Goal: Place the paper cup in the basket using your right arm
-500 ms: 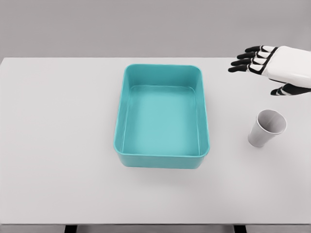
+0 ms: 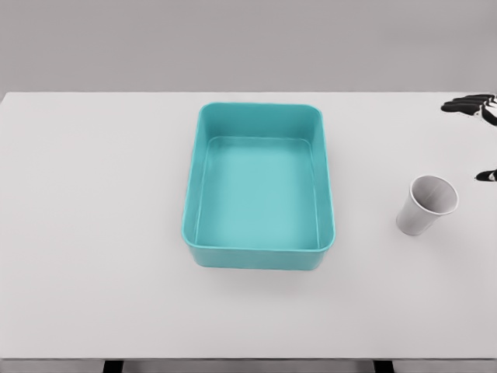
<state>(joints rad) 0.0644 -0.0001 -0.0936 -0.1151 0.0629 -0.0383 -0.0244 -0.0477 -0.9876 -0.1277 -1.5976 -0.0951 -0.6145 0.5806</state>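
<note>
A white paper cup (image 2: 425, 205) stands upright on the table, right of the teal basket (image 2: 200, 166), whose inside holds nothing. Only the black fingertips (image 2: 464, 104) of my right hand (image 2: 475, 132) show at the right edge, above and to the right of the cup and apart from it. The fingers look spread and hold nothing. The left arm is out of the picture.
The white table (image 2: 93, 233) runs across the whole view, with its front edge near the bottom. A grey wall lies behind it.
My right hand has drawn back to the right and now is mostly out of frame. The cup and basket have not moved.
</note>
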